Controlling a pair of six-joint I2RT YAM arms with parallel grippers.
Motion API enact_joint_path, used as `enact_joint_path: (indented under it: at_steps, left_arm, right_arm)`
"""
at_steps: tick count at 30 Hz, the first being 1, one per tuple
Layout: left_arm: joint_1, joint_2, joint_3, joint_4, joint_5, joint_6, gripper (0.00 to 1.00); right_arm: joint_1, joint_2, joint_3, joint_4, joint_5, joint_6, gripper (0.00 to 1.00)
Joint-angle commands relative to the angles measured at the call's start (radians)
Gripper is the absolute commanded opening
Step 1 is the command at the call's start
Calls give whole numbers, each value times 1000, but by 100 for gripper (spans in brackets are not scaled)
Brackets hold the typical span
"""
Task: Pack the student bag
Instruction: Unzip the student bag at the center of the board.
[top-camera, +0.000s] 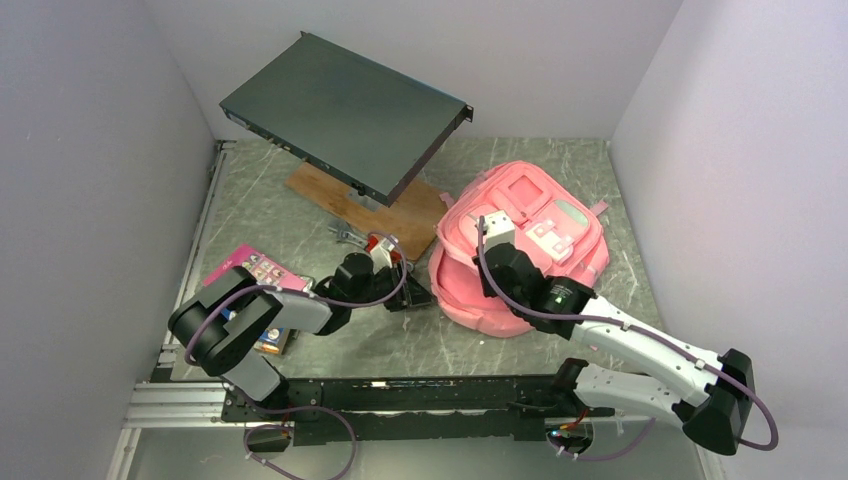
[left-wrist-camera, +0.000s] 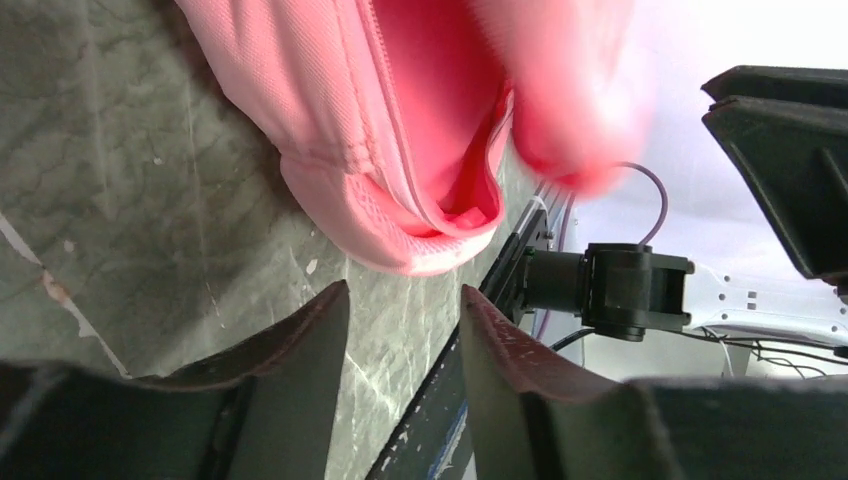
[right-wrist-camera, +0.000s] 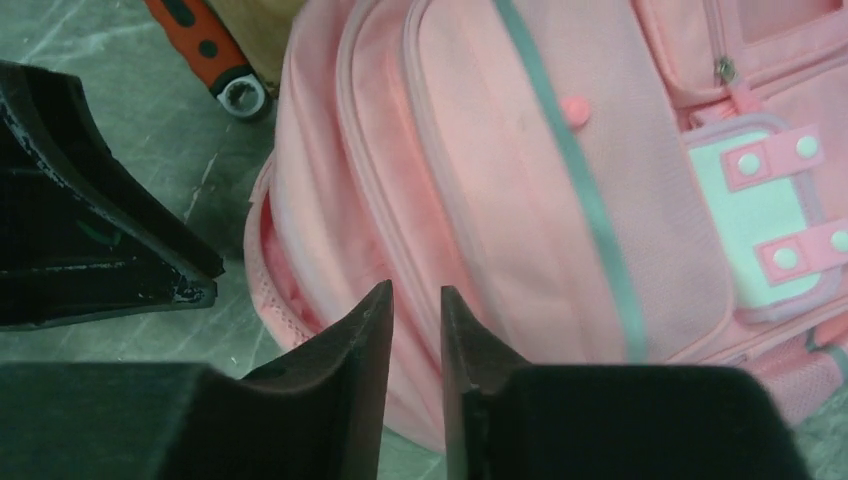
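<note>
One student bag (top-camera: 463, 290) is lying flat on the green table (top-camera: 280, 230), right of the middle. Its big zip pocket is gaping open toward the left gripper (left-wrist-camera: 400, 290), but I cannot tell what is inside. Two arms are working. The left gripper is sitting low just beside the bag's edge, partly open and holding nothing. The right gripper (right-wrist-camera: 414, 288) is hanging over the bag's top, almost shut, with only a thin gap and nothing seen in it. One black flat box (top-camera: 345, 110), one wooden board (top-camera: 400, 215), one orange tool (right-wrist-camera: 200, 45) and one pink book (top-camera: 258, 268) are lying around.
</note>
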Motion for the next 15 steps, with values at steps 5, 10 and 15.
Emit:
enact_joint_path:
  at_steps: [5, 10, 15]
  left_arm:
    - [-12, -324, -67, -242, -174, 187, 57]
    - [-11, -680, -66, -578, -308, 328, 64]
    - [-10, -1038, -8, -915, -455, 443, 73]
  right_arm:
    - [-1, -91, 16, 34, -281, -1, 75]
    - [69, -89, 24, 143, -393, 121, 83]
    - [224, 23, 42, 354, -385, 199, 86]
